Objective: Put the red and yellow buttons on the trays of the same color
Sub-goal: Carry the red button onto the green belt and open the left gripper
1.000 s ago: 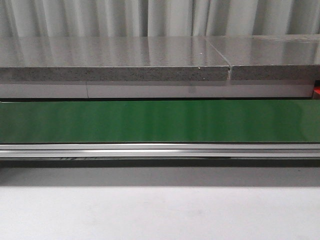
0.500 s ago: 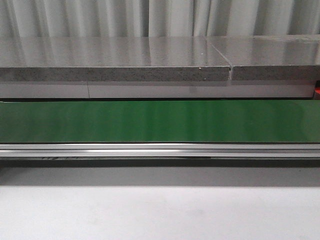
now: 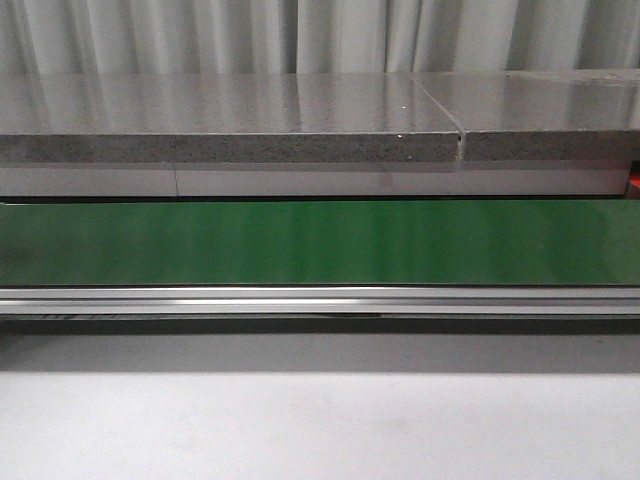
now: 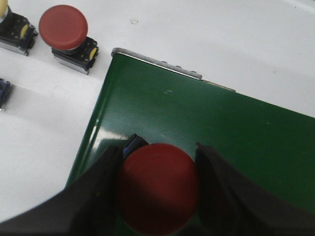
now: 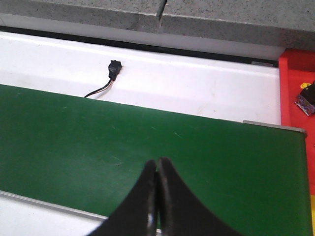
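- A red button (image 4: pixel 157 189) is pinched in the left claw (image 4: pixel 158 194) above the end of the green belt (image 4: pixel 221 142).
- The right claw (image 5: pixel 156 196) is pressed together, empty, over the belt.
- A red tray (image 5: pixel 295 98) is seen past the belt's far end.
- Step in hand, as judged: transfer of the red button.
- Next, carriage to the red tray is required; a second red button (image 4: pixel 63 28) waits on the white counter (image 4: pixel 44 113).

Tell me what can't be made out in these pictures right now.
- Front view: neither arm and no button shows; only the green belt, the stone ledge and a bit of the red tray.
- Left wrist view: the held red button hides its own base, and the frame's lower edge cuts it off.
- Left wrist view: a yellow button is cut by the corner.
- Right wrist view: the red tray is cropped; the small part on it is unidentifiable.
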